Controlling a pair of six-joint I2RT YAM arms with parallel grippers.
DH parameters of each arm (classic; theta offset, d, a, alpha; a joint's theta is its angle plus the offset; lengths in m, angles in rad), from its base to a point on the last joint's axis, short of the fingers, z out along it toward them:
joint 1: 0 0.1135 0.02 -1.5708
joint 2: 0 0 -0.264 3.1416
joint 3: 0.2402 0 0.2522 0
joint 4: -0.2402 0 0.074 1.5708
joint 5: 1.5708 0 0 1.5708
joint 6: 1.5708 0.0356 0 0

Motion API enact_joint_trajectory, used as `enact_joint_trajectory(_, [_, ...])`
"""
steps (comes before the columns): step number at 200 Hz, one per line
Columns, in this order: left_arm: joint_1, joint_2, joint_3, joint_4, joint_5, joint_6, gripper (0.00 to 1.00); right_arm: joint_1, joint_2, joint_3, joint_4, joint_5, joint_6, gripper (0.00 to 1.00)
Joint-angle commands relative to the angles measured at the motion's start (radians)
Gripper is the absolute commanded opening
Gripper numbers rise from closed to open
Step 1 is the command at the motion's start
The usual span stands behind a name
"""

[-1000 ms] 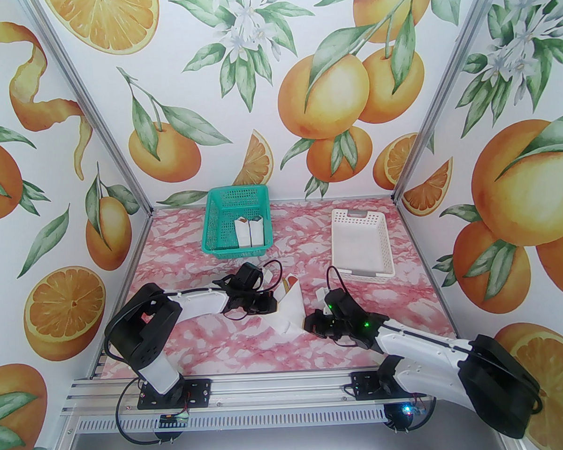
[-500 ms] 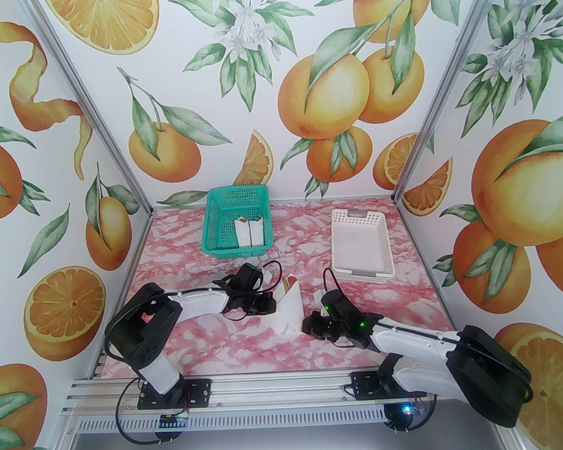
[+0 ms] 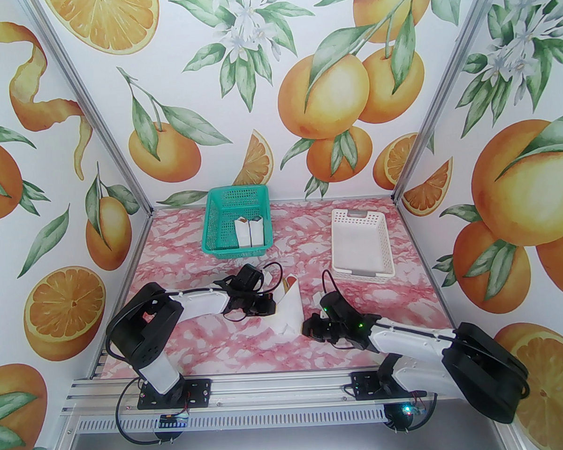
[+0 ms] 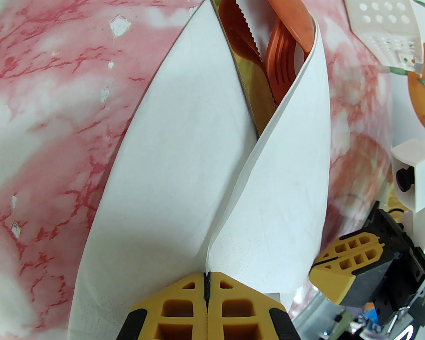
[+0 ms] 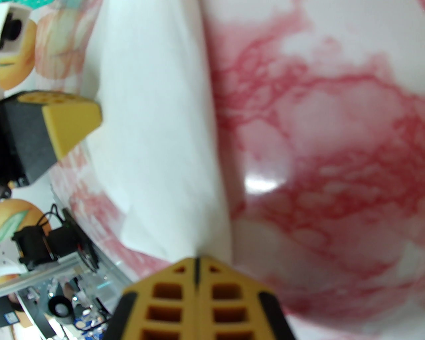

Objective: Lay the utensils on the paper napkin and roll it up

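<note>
ok so the paper napkin (image 3: 289,308) is sitting mid-table, nearer the arms than the baskets, folded over itself into a loose cone w/ both flaps crossing. the utensils are riding inside it: knife (image 4: 244,49), fork (image 4: 280,66) and spoon (image 4: 295,23) are poking out of the far open end, not wrapped tight at all. the left gripper (image 4: 206,277) is clenching the near end right where the two flaps are meeting, so it's pinching paper, not cutlery afaict. the right gripper (image 5: 196,262) is clamped too, and it's looking like it's nipping the napkin's near right corner, tho that view is blurry so I'm only semi-sure.

what's worrying me imo:
- paper is thin and two arms are hanging on the same end. if they're drifting apart even a bit, it's tearing.
- far end is gaping open. tilting or lifting the near end = utensils sliding out onto the table (image 3: 195,280).
- roll is loose, so letting go w/ either gripper prob means flaps springing open.
- knife's serrated edge is lying against the fold, could be snagging the paper during tightening.
- grippers are working v close together, so bumping fingers is a real risk.

green basket (image 3: 211,223) w/ two wrapped bundles (image 3: 250,232) and the white basket (image 3: 361,274) are sitting well apart at the far side.
</note>
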Motion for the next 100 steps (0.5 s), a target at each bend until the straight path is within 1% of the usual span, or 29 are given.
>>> enact_joint_trajectory(1, [-0.002, 0.009, 0.0, -0.001, -0.02, 0.008, 0.02, 0.011, -0.024, -0.019, -0.061, 0.02, 0.011, 0.0])
enact_joint_trajectory(60, [-0.001, 0.004, -0.002, 0.001, -0.02, 0.008, 0.02, 0.011, -0.12, 0.044, -0.156, 0.04, 0.009, 0.0])
enact_joint_trajectory(100, [-0.002, 0.002, -0.002, 0.001, -0.021, 0.008, 0.02, 0.02, -0.112, 0.079, -0.12, 0.038, 0.026, 0.0])
